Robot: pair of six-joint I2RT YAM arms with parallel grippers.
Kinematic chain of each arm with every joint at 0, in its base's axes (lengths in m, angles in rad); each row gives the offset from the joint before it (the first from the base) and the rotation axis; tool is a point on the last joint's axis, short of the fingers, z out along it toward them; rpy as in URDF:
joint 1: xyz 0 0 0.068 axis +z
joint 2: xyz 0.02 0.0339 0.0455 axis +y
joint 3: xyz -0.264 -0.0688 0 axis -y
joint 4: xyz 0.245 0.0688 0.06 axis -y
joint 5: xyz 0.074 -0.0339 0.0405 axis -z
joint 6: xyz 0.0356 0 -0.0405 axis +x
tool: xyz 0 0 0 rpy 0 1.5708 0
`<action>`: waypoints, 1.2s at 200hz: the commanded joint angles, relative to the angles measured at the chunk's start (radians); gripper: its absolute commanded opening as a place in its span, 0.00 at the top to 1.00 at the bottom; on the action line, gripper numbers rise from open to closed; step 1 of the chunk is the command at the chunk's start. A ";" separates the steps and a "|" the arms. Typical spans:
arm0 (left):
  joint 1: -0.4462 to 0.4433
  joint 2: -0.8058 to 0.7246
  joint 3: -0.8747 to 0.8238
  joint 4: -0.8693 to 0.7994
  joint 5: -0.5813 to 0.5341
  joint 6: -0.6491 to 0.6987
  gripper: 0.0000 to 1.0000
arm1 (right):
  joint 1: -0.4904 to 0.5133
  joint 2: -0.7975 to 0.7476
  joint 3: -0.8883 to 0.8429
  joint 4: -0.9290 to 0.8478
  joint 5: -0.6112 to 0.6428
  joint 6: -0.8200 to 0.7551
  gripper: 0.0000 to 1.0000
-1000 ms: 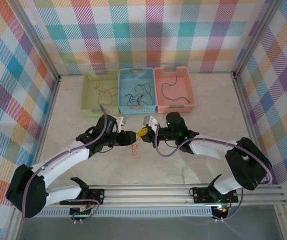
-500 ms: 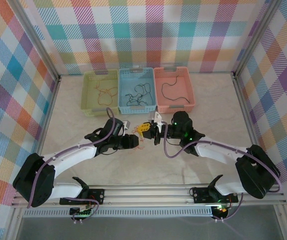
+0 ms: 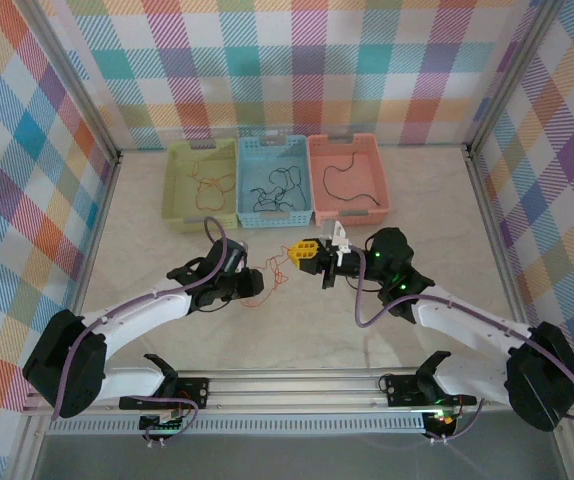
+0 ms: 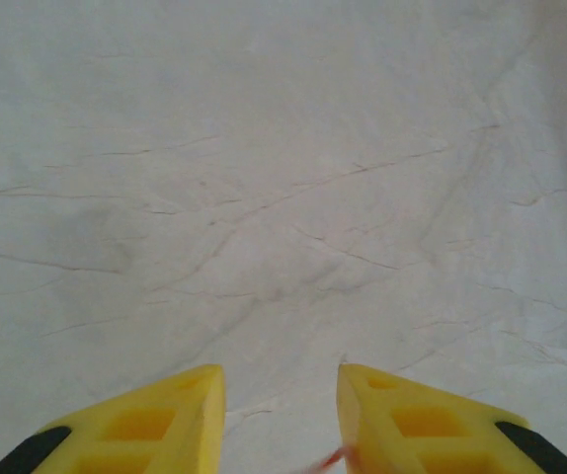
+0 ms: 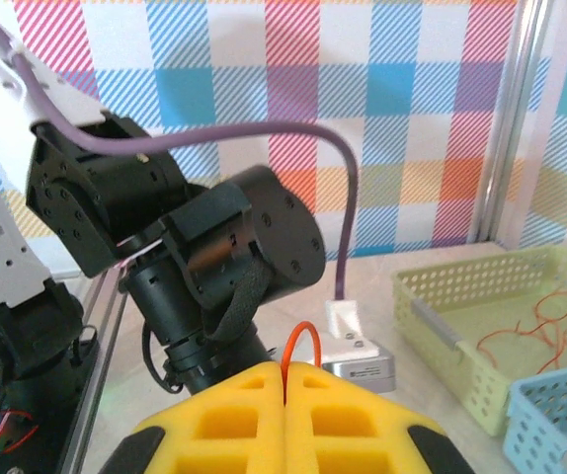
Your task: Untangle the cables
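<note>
Orange-red cable [image 5: 303, 326] over creased whitish table [image 3: 437, 200], plaid walls [image 3: 297, 60] all round

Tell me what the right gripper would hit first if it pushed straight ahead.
Probably the left arm's black wrist, which sits right ahead of the right gripper shut on the orange cable; depth is unclear.

Bright, even light from above washes the pale worktop [image 3: 437, 200], leaving only faint, soft shadows beneath the arms [image 3: 467, 325]. The wrist views go soft up close: the cable at the left gripper [image 4: 282, 395] blurs at the bottom edge, while the orange-red cable [image 5: 308, 336] above the right gripper reads crisp.
</note>
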State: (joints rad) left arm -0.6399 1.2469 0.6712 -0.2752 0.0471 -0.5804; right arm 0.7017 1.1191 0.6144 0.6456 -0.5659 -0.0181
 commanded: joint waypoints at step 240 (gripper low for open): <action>0.065 -0.322 0.102 -0.336 0.153 0.090 0.40 | -0.064 -0.135 -0.029 -0.079 0.152 0.019 1.00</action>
State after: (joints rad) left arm -0.5735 0.9321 0.7151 -0.5320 0.0788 -0.5201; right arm 0.6407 0.9833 0.5476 0.5613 -0.3790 -0.0109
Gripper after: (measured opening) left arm 0.565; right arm 0.062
